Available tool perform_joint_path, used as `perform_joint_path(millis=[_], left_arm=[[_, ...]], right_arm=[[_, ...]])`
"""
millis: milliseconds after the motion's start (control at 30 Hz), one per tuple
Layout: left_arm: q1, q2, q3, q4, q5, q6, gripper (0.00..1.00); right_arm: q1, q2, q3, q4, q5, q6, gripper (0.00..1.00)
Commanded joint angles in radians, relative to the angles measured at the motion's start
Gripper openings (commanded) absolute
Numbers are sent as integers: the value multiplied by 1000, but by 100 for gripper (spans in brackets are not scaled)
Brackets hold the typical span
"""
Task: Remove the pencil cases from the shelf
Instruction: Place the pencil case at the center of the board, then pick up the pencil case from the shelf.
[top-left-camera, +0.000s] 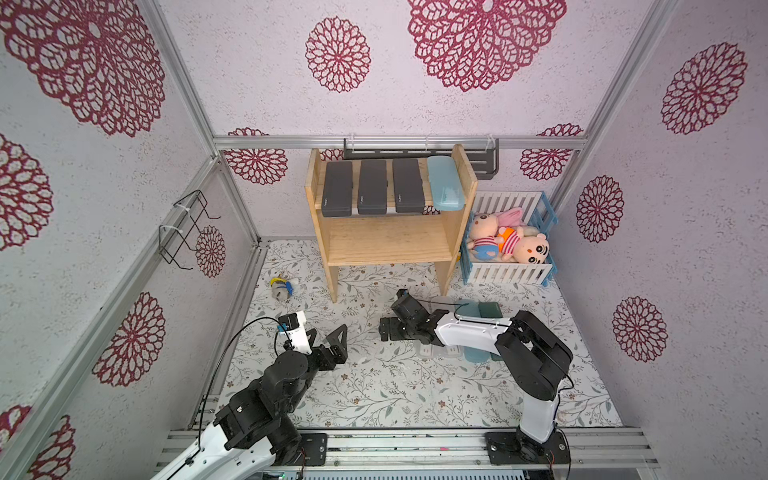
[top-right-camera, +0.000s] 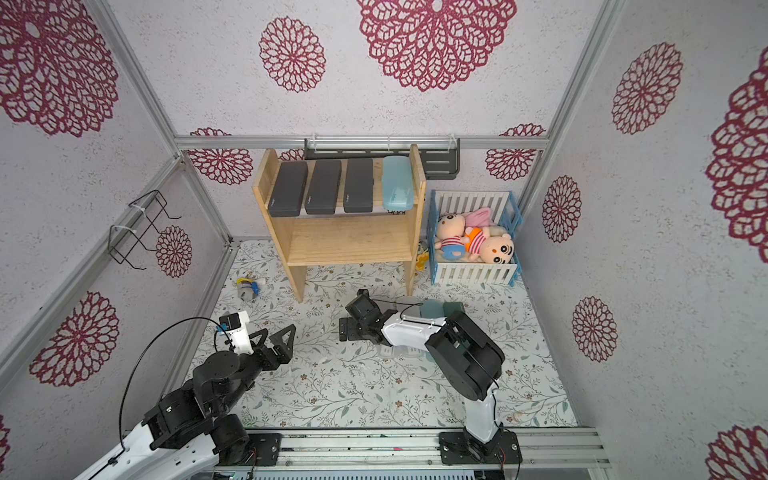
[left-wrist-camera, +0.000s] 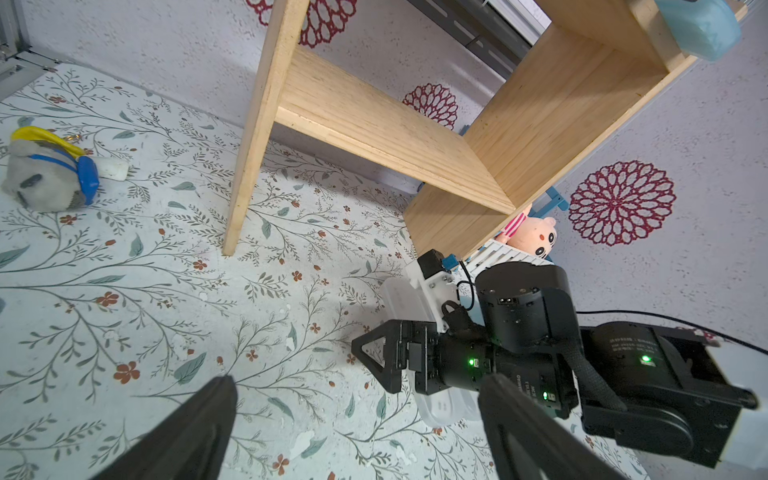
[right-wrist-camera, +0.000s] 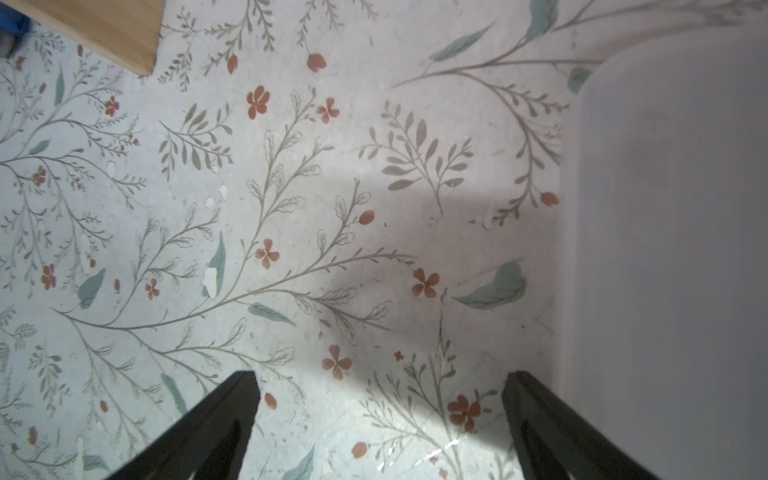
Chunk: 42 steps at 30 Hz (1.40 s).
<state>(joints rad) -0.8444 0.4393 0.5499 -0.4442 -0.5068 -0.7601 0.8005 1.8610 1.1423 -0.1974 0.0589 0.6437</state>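
Shelf (top-left-camera: 390, 245) stands at worktop's back edge. Top tier: three dark grey cases (top-left-camera: 372, 187) side by side, light blue case (top-left-camera: 445, 183) at right end. Green case (top-left-camera: 490, 309), second blue case (top-left-camera: 478, 355) and frosted clear case (right-wrist-camera: 665, 249) lie mid-worktop, partly under right arm. Right gripper (right-wrist-camera: 380, 378) spread wide, empty, just beside frosted case. Left gripper (top-left-camera: 328, 331) spread, empty, nearer left edge.

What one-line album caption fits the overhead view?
Four pencil cases sit on the wooden shelf while the left pincer and right pincer hang open above the floral table.
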Motion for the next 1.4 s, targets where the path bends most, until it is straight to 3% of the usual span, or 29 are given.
perform_joint_path(millis=[0,133,300,467,567,633,767,900,1000,1233,1367], left_arm=[[-7,22,18,44,18,6,97],[-8,79,48,108,71,-17,97],[-7,228,110,293,229,-80,97],[-8,406,217,493,397,-146,97],[-9,462,271,577,430,-185,97],[-10,449,280,609,384,-190,97],[-5,361,293,594,174,-158,97],[36,317,386,471,36,-159,97],[107,320,435,439,42,-174,97],[388,413,502,407,317,-382,97],[457,474,499,473,405,-432,97]], right_arm=[[1,-123,39,18,26,-26,99],[0,-237,38,10,59,-45,99],[-43,-436,-40,0,74,-43,99],[-196,-671,-196,-37,30,-36,99],[-303,-800,-265,-88,4,-53,99],[-350,-869,-285,-122,-2,-68,99],[-400,-942,-293,-172,-19,-94,99],[-412,-940,-291,-164,-54,-97,99],[-413,-924,-287,-143,-75,-93,99],[-413,-894,-251,-112,-91,-90,99],[-412,-878,-226,-108,-87,-97,99]])
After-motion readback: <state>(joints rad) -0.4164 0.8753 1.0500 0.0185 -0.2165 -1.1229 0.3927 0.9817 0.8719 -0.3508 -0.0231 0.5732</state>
